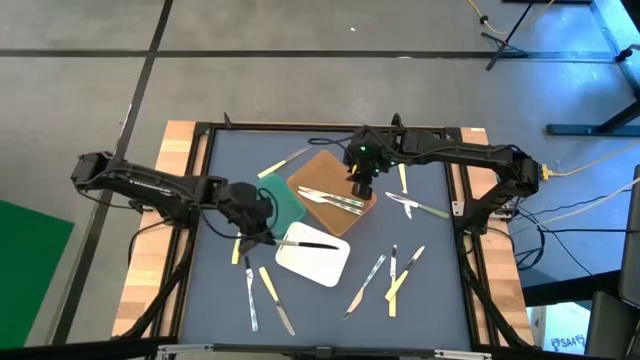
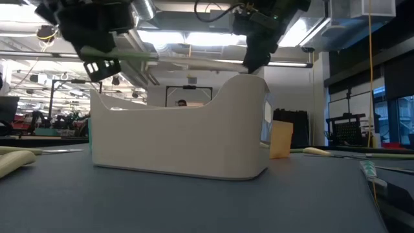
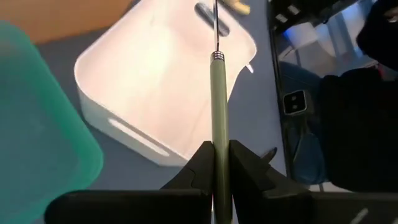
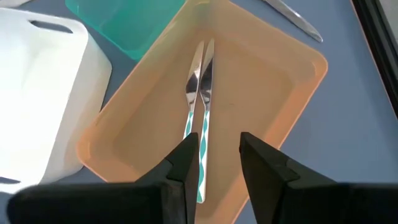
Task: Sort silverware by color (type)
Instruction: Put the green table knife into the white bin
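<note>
Left gripper (image 3: 216, 163) pinches a green-handled utensil (image 3: 217, 99) over the white tray (image 3: 155, 81); right gripper (image 4: 216, 152), spread, hovers above two knives (image 4: 199, 93) in the brown tray (image 4: 280, 81).

Two dark, near-black arms built of jointed tubular segments are seen in the high view, the left arm (image 1: 150, 185) at nine o'clock and the right arm (image 1: 460, 160) toward two o'clock. A small green light is shown on the right arm's wrist housing (image 1: 362, 152). Black cables are looped beside both wrists. Each gripper is ended by two matte black, wedge-shaped fingers (image 4: 180, 165) mounted on a flat black bar. A white square marking (image 2: 97, 66) is carried on the left arm's gripper housing in the low view.
</note>
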### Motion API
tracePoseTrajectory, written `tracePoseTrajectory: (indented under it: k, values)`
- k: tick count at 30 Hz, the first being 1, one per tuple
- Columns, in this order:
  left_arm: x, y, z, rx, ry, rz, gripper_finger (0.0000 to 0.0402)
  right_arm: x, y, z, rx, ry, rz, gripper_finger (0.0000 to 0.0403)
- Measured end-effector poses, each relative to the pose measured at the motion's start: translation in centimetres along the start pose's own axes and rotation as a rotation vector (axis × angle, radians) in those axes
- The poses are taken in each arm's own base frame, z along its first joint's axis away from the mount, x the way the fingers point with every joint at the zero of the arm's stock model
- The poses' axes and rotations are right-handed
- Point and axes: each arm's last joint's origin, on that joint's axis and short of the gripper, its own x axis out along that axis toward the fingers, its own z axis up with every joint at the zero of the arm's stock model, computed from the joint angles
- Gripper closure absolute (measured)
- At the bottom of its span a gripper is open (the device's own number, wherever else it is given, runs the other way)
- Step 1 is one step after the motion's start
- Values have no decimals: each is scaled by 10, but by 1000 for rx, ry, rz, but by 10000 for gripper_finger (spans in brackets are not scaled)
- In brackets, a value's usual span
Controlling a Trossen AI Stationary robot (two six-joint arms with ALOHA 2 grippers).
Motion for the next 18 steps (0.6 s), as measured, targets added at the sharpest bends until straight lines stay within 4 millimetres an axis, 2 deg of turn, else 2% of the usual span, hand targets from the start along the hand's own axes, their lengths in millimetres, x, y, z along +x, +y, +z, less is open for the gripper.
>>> tracePoseTrajectory:
  k: [6,11,18]
  values:
    - [16,-4,17,-90,162,100,378,0,0,-6,-18,59,4,299]
    - [33,-6,31,-111,194,105,378,-2,0,-10,-39,104,-17,299]
    - [53,0,34,-170,247,130,377,-17,0,-16,-61,124,-86,299]
